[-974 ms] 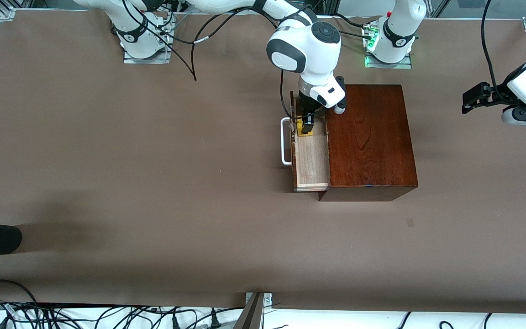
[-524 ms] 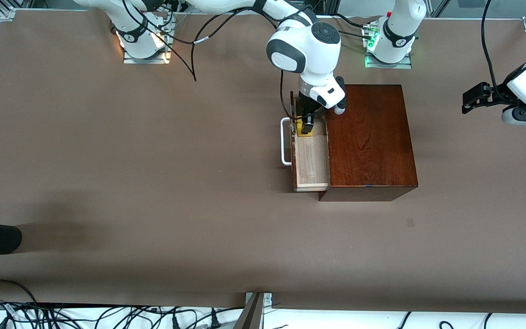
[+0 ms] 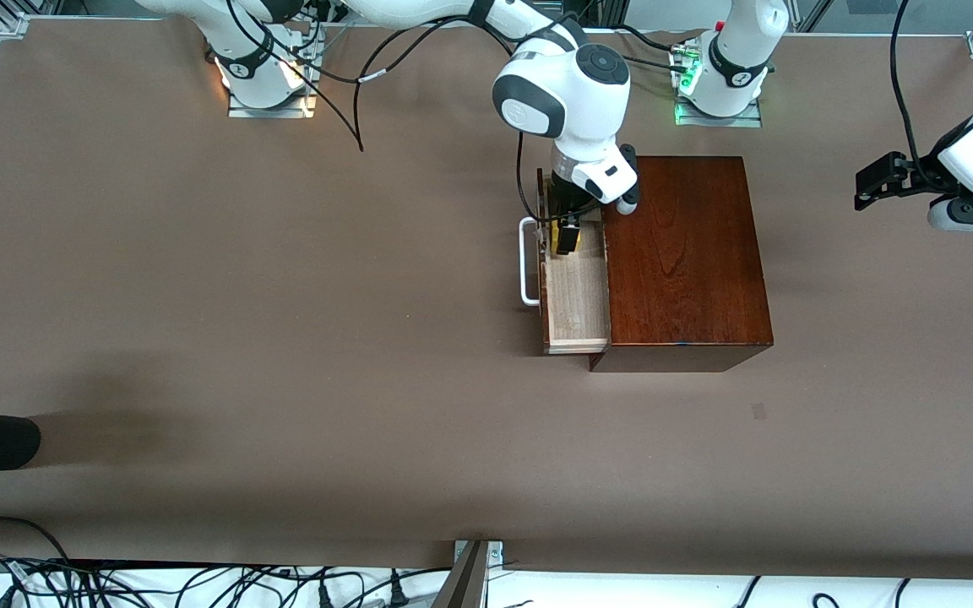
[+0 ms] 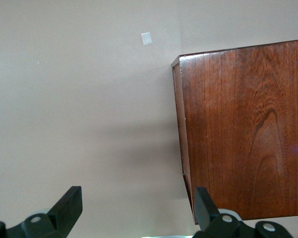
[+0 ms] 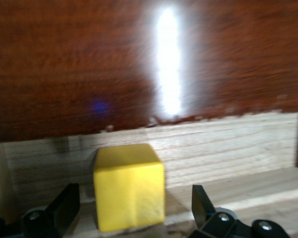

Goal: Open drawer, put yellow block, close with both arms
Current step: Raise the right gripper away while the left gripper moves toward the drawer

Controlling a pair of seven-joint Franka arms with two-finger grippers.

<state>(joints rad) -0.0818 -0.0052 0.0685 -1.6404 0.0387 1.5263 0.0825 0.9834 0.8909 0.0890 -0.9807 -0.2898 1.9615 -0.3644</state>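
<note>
Right tool (image 5: pixel 131 213) open around yellow block (image 5: pixel 129 191), seemingly resting in drawer (image 3: pixel 575 295).

A: What fills the drawer (image 3: pixel 575 295)?
B: The right gripper (image 3: pixel 567 239) sits in its end toward the arm bases, jaws spread with a gap each side of the yellow block (image 5: pixel 129 186) on the floor. The remaining pale floor is bare.
A: And around the box (image 3: pixel 685 253)?
B: Open counter (image 3: pixel 284 338). The left gripper (image 3: pixel 875 181) hangs well apart, jaws spread.
</note>
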